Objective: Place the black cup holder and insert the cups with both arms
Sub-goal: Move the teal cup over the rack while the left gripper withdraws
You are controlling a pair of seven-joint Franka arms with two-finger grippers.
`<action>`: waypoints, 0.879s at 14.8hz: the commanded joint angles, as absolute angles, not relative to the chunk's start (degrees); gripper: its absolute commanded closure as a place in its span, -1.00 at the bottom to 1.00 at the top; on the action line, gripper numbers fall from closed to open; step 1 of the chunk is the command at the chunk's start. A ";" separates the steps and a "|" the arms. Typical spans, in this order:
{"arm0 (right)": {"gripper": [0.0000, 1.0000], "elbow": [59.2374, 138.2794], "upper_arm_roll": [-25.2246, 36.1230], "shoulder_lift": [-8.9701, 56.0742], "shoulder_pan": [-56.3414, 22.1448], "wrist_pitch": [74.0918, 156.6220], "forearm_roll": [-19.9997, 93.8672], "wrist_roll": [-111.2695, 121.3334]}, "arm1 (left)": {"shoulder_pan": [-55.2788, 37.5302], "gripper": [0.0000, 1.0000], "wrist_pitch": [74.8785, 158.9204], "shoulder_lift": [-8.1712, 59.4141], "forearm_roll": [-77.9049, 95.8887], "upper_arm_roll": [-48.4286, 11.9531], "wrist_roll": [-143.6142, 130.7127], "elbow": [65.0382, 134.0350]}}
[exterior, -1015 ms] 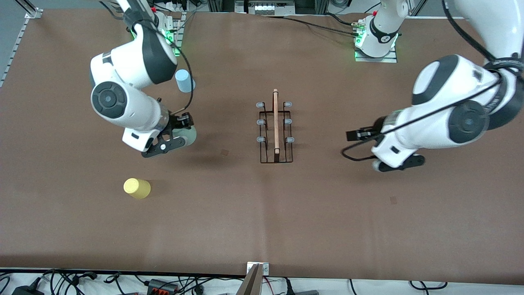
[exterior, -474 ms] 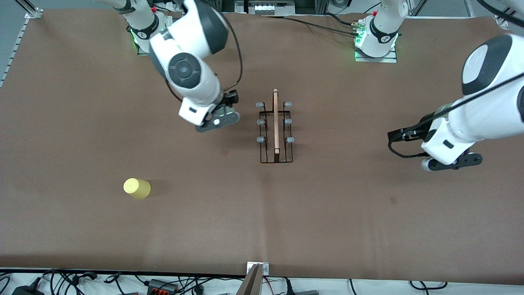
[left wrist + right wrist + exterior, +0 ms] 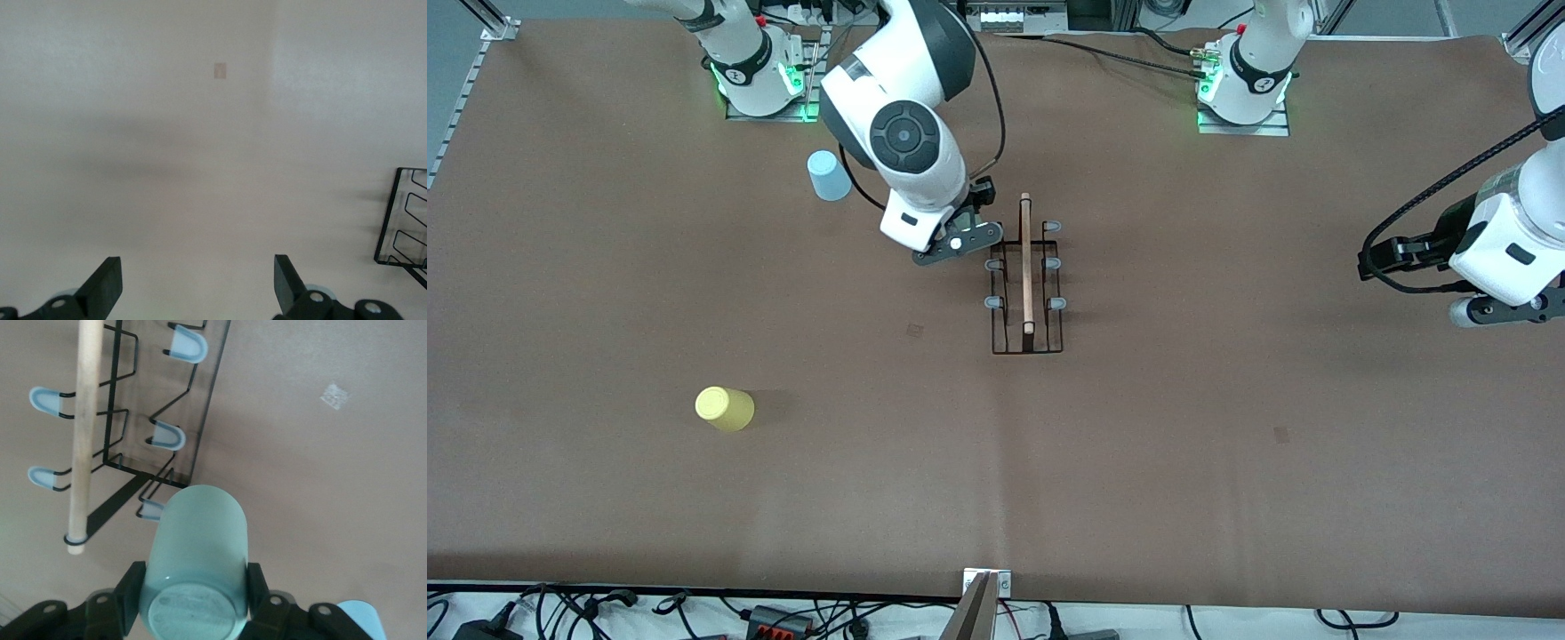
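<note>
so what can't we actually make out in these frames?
- Front view: pale green cup hidden under the right arm's wrist; only the right wrist view shows the right gripper shut on it.
- Left wrist view: black cup holder cut off by the edge.
- Front view: left gripper, over bare table, partly cut off.

rack [image 3: 1027,276] mid-table, open tabletop [image 3: 1227,444] around

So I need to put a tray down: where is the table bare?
Bare between the yellow cup and the black cup holder, and from the holder toward the left arm's end. Crowded where the right claw holds the green cup beside the holder, near the blue cup.
</note>
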State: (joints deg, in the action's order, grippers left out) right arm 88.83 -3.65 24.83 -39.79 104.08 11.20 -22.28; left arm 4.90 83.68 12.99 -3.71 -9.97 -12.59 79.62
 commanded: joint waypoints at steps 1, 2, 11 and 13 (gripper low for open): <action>0.52 85.70 -2.99 27.06 -41.13 105.73 12.04 -23.56 | -5.51 -1.00 84.38 10.99 -1.77 1.20 -11.60 82.44; 0.52 85.26 -3.08 27.77 -41.13 105.82 12.13 -23.64 | -5.80 -1.00 84.03 11.07 -0.54 2.27 -10.99 82.44; 0.52 84.90 -3.08 28.92 -43.15 106.70 12.13 -26.71 | -4.48 -1.00 93.07 1.85 0.88 2.11 -10.72 95.45; 0.52 84.90 -2.99 29.00 -43.42 106.70 12.04 -26.63 | -4.39 -1.00 93.77 1.85 0.88 2.11 -10.99 95.45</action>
State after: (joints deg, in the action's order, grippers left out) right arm 86.35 -3.64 28.25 -42.46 107.02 11.24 -25.42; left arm -4.59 91.91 3.49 0.01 1.91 -11.91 93.29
